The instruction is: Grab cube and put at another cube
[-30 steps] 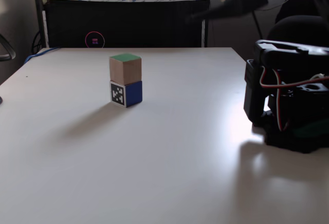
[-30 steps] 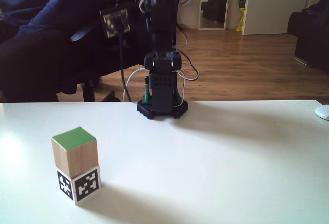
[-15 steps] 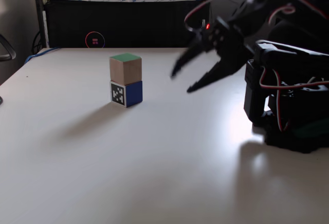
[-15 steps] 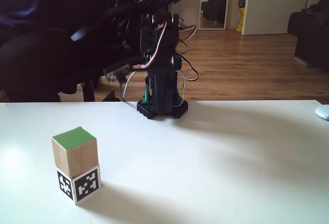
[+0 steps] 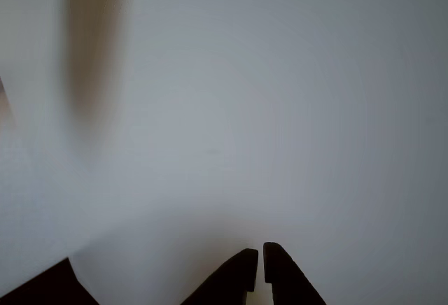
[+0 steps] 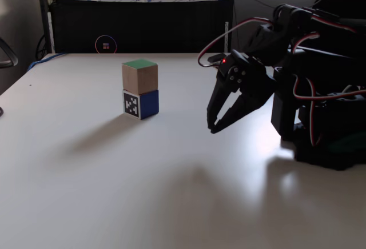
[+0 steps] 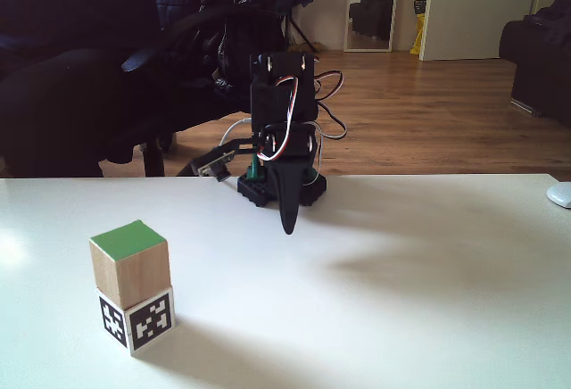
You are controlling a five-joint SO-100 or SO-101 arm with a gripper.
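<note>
The cube (image 6: pixel 139 76) (image 7: pixel 130 264), bare wood with a green top, rests on another cube (image 6: pixel 140 104) (image 7: pixel 138 319), which shows a dark blue face and black-and-white marker faces. The stack stands left of centre on the white table (image 6: pixel 114 169). My gripper (image 6: pixel 213 129) (image 7: pixel 287 228) points down just above the table, well to the right of the stack in a fixed view, holding nothing. Its fingertips (image 5: pixel 245 254) almost meet over bare table, so my gripper (image 5: pixel 255 251) is shut.
The arm's base (image 6: pixel 329 129) sits at the table's right edge. A black cabinet (image 6: pixel 137 23) stands behind the table. A dark chair with clothing (image 7: pixel 80 59) is beyond the far edge, and a white mouse (image 7: pixel 560 194) lies at the right.
The arm has swung down from a raised pose. Half a second ago the gripper was open in mid-air; now it is shut, lower and pointing at the table. The stack has not moved.
</note>
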